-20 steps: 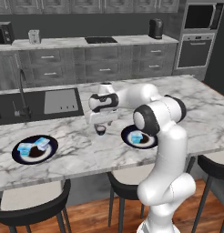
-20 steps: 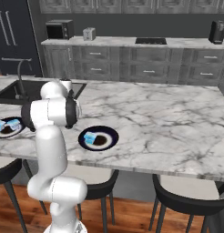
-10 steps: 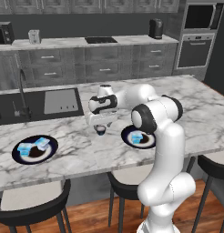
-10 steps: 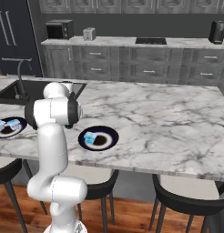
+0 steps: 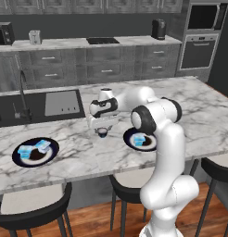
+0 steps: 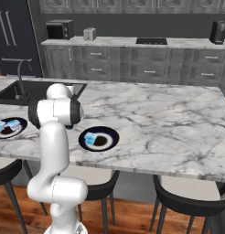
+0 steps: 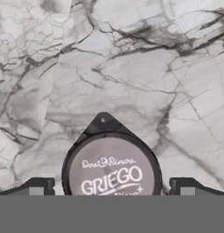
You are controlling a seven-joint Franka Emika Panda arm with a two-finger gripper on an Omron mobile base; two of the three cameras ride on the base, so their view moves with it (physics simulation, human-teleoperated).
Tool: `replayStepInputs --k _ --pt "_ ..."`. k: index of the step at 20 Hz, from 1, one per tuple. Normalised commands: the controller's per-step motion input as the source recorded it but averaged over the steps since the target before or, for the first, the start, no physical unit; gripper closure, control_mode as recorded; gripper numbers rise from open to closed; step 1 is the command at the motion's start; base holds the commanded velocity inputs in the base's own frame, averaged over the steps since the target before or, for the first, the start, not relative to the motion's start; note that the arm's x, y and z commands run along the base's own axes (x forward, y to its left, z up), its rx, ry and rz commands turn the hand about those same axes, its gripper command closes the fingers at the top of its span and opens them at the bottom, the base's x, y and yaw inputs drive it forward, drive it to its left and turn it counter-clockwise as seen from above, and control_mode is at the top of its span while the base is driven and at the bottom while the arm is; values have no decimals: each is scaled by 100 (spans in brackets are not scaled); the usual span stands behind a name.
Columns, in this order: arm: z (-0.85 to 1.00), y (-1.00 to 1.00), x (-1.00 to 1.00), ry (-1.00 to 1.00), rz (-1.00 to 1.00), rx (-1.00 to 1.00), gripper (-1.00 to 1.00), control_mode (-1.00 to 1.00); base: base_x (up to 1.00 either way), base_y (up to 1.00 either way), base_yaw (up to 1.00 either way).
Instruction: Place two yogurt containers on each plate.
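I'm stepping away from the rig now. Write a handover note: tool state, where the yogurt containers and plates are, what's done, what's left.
Tool: open, holding nothing, poised over a small dark cup on the marble counter, fingertips either side of its "GRIEGO" lid.
Left plate: two yogurt containers on it. Done.
Right plate, beside the arm: one yogurt container. One short.
Left to do: one more yogurt container onto the right plate. The dark cup under the tool is that one.
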Motion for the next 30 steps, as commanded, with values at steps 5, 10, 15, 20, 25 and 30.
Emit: replayStepInputs --k 5,10,15,20,25,30 --pt "-3 4 5 0 0 0 -100 -100 0 0 0" --pt "-5 5 0 0 0 0 -100 -100 0 0 0" --pt "-9 5 0 0 0 0 -100 -100 0 0 0" --pt "-11 0 4 0 0 -2 -100 -100 0 0 0" --pt "-6 0 0 0 0 0 -100 -100 0 0 0" --pt "-1 0 0 0 0 0 100 -100 0 0 0"
